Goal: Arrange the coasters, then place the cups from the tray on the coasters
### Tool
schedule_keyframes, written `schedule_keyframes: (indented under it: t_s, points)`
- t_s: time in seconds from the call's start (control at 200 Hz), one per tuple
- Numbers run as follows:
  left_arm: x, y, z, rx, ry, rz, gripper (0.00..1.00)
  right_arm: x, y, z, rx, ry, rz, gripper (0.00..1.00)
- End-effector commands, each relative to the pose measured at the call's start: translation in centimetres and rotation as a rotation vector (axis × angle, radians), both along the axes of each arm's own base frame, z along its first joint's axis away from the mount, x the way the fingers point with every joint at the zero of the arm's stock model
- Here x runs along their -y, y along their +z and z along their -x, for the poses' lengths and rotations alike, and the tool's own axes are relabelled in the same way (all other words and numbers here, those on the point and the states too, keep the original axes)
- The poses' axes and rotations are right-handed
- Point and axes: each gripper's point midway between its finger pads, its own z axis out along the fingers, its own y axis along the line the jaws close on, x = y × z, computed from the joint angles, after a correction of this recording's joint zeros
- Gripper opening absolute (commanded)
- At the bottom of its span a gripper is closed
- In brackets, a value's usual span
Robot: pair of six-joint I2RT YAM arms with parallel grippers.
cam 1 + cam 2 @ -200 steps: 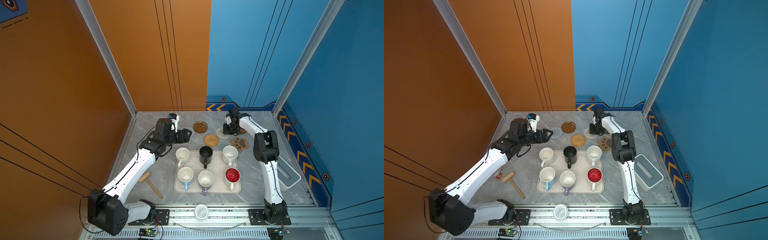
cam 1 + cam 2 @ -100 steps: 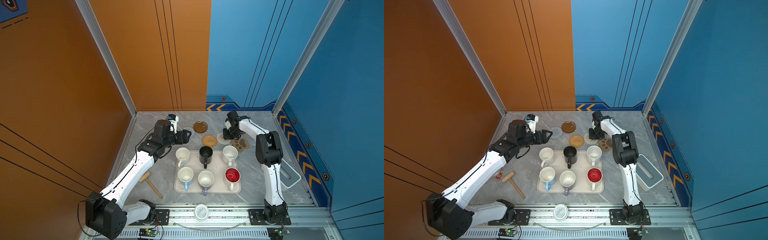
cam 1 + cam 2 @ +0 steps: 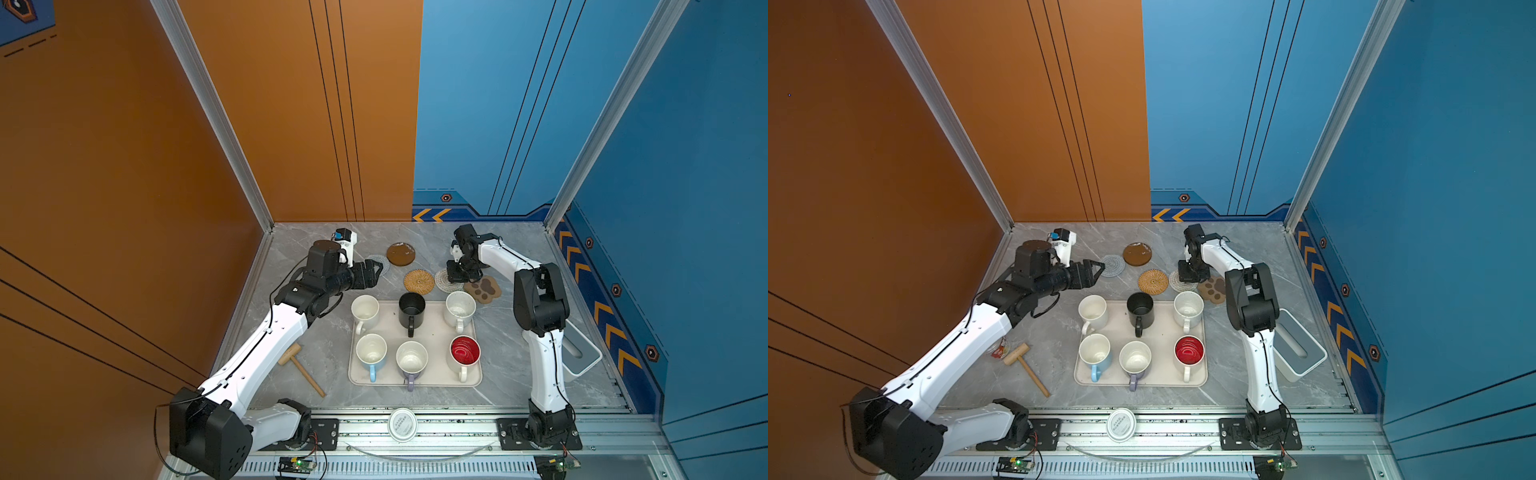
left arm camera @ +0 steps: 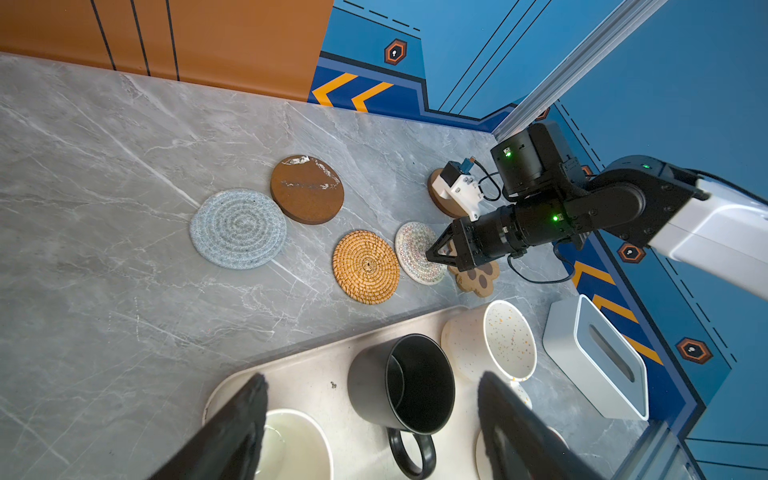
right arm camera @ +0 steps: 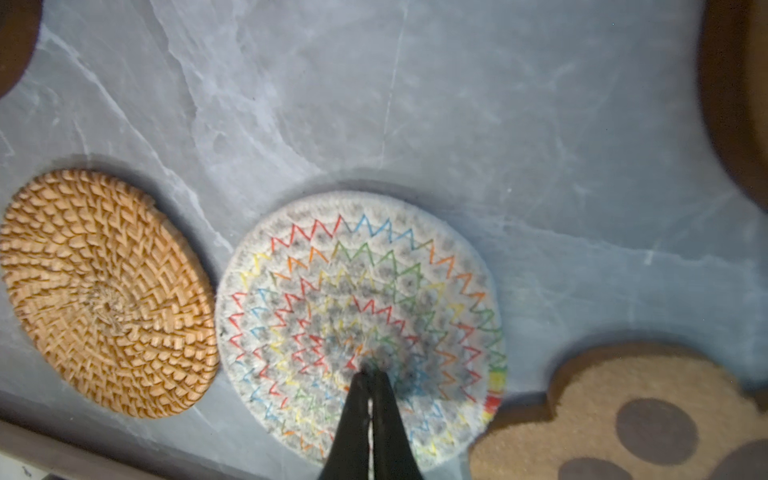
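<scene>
The job looks like it is only at its first part. The six coasters lie on the grey table behind the tray (image 3: 415, 384), and they are not in a neat row yet. The grey-blue coaster (image 4: 238, 227) and a brown disc (image 4: 307, 189) sit close together on the left. The rattan coaster (image 4: 365, 266), the whitish woven coaster (image 5: 361, 299) and the paw coaster (image 5: 623, 407) are bunched up edge to edge on the right. The other brown disc (image 4: 434, 195) is partly hidden behind the right arm. The right gripper (image 5: 370, 374) has its two fingers squeezed together, with the tips pressing down on the whitish woven coaster. It holds nothing, and it seems to be there to slide that coaster. The left gripper (image 3: 376, 270) is wide open and empty, and it hangs near the far left corner of the tray. No cup stands on a coaster. The white cup (image 3: 365, 309), black cup (image 3: 411, 307), speckled cup (image 3: 459, 309), light blue cup (image 3: 371, 351), lavender cup (image 3: 411, 357) and red-inside cup (image 3: 464, 349) are all on the tray. So spreading out the coasters and moving all six cups is left to do. A wooden mallet (image 3: 301, 368), a round white lid (image 3: 402, 424) and a white box (image 3: 582, 353) lie well away. The tight bunch of coasters could get in the way.
</scene>
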Motion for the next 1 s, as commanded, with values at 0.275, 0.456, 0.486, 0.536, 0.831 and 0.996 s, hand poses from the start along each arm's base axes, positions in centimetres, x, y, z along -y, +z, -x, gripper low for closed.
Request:
schedule_keyframes:
  t_s: [0.275,0.456,0.486,0.536,0.831,0.996]
  points:
    - [0.1,0.5,0.2,0.014,-0.008,0.02,0.81,0.6,8.9,-3.9,0.201,-0.006,-0.004,0.29]
    - [-0.1,0.1,0.1,0.01,0.001,0.011,0.82,3.3,8.5,-6.8,0.239,-0.053,0.064,0.63]
    - [-0.1,0.1,0.1,0.01,0.002,0.008,0.81,3.7,8.1,-7.4,0.241,-0.063,0.068,0.64]
    - [-0.2,-0.1,-0.1,0.008,0.007,0.006,0.82,4.2,7.7,-8.3,0.246,-0.075,0.075,0.65]
    - [0.1,-0.7,-0.8,-0.014,0.011,0.009,0.82,5.3,5.1,-13.6,0.32,-0.086,0.158,0.78]
    - [0.1,-1.0,-1.1,-0.022,0.015,0.002,0.82,5.6,4.6,-15.0,0.356,-0.081,0.189,0.85]
